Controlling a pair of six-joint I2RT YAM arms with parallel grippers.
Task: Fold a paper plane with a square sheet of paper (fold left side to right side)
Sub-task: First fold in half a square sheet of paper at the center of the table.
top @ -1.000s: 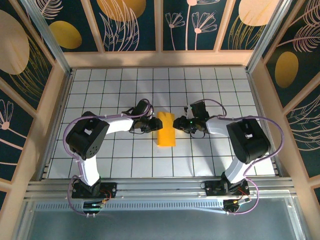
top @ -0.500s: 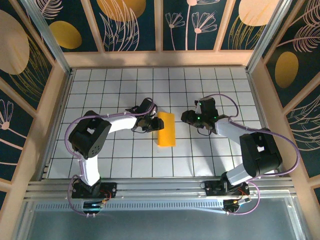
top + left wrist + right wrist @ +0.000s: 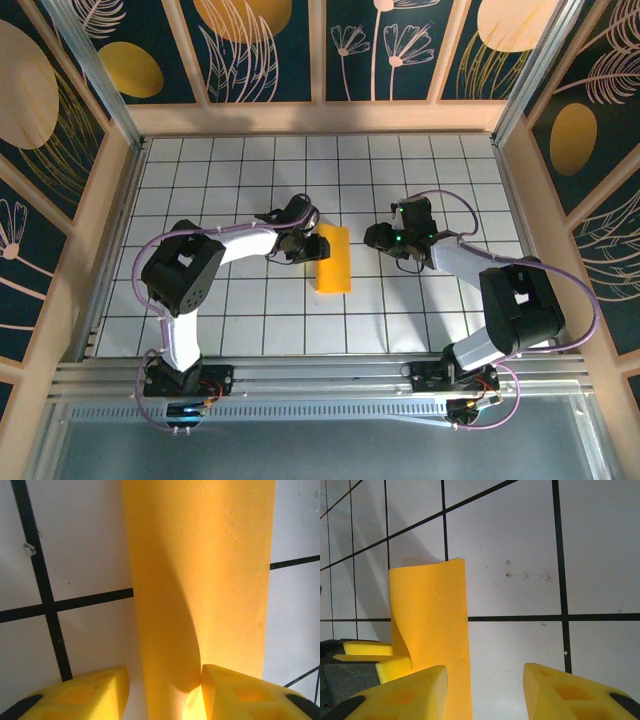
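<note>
Bare floor (image 3: 250,310) around folded paper (image 3: 333,262)

White gridded table (image 3: 400,320), flower-patterned walls (image 3: 345,45)

place: robot test cell | gridded table (image 3: 400,320) | decorated panel walls (image 3: 260,60)

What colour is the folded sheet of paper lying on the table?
The sheet of paper is plain orange-yellow with no pattern; the left wrist view shows it best.
</note>
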